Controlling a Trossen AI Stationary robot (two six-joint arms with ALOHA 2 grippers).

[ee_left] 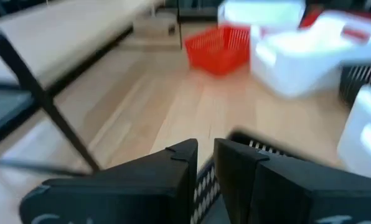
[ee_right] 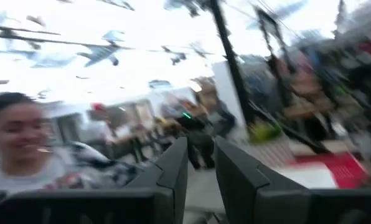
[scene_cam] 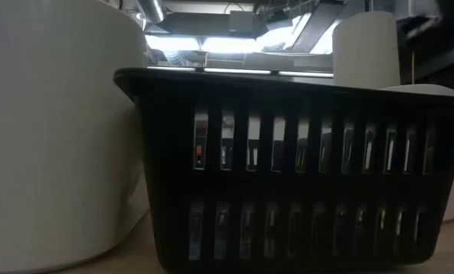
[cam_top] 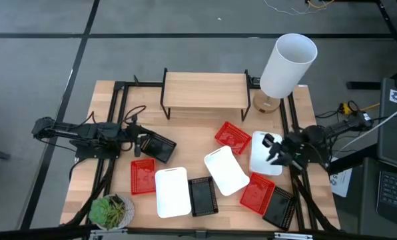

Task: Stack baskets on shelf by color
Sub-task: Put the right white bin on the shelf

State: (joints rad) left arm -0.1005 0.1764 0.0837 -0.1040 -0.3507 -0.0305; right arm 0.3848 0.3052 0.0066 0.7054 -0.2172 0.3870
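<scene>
Left gripper (cam_top: 144, 142) sits at the table's left, fingers above a black basket (cam_top: 157, 147) just ahead of it, a narrow gap showing between the fingers (ee_left: 173, 171) in the left wrist view. Right gripper (cam_top: 270, 148) is over a white basket (cam_top: 264, 160) at the right; fingers close together, holding nothing. Shelf (cam_top: 205, 91) stands bare at the back; the other red, white and black baskets lie scattered across the front of the table (cam_top: 185, 130).
</scene>
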